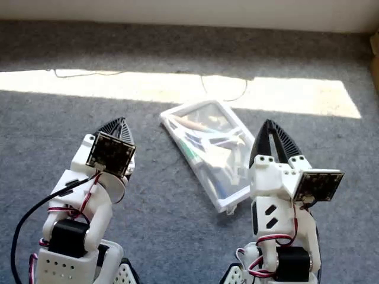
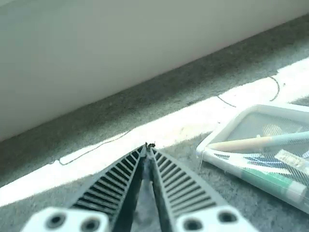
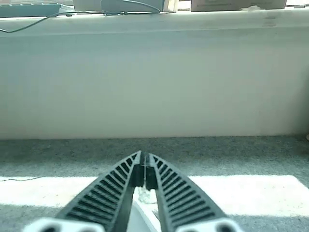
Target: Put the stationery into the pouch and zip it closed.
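Grey carpet [image 1: 177,236]: sunlit band across the far side, white wall [image 3: 154,87] beyond.
Pouch [image 1: 232,198]: clear, lying slantwise near the surface's middle between both arms, stationery [image 1: 204,145] inside.
Left wrist view: through the pouch's corner, a cream pen [image 2: 251,142] and a green marker [image 2: 275,181].
Left gripper [image 1: 122,122]: fingers pressed together, holding nothing.
Right gripper [image 1: 270,123]: likewise closed, empty, just beside the pouch's long edge.
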`<state>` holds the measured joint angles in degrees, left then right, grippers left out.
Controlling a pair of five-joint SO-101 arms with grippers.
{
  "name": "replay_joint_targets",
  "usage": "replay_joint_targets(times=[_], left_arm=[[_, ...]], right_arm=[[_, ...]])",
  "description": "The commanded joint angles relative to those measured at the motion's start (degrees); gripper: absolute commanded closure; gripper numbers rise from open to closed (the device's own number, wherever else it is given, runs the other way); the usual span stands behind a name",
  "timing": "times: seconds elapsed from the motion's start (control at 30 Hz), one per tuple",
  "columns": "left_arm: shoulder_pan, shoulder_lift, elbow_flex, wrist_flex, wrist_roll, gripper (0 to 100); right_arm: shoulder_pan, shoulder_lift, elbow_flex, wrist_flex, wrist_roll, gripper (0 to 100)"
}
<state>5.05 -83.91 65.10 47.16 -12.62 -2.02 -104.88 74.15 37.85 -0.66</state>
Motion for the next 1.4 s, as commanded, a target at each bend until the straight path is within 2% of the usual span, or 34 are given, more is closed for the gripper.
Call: replay_joint_targets(times=[0.0,0.3,0.63,0.83,1.0,1.07,1.3,1.37], left_arm=[[-0.7,-0.7,-2.7,4.5,0.6,99],[-6.4,-0.7,1.0,7.6,0.7,99],[-6.7,-0.7,13.4,7.6,0.5,99],[-6.7,-0.7,18.3,7.6,0.5,99],[-6.6,-0.7,21.6,7.6,0.5,99],[-6.6,-0.7,23.4,6.1,0.5,99],[-6.6,-0.7,32.6,-7.0,0.5,99],[-6.7,-0.7,32.7,-8.0,0.5,99]], right_arm=[[-0.7,-0.4,0.7,6.5,-0.1,99.4],[-0.7,-0.4,1.1,17.9,-0.2,99.4],[-0.6,-0.4,1.4,33.0,-0.2,99.4],[3.1,-0.4,7.2,33.6,-0.2,99.4],[3.4,-0.4,14.9,33.6,-0.1,99.4],[3.4,-0.4,16.5,33.6,-0.1,99.4],[3.4,-0.4,21.3,33.6,-0.1,99.4],[3.4,-0.4,23.5,33.6,-0.1,99.4]])
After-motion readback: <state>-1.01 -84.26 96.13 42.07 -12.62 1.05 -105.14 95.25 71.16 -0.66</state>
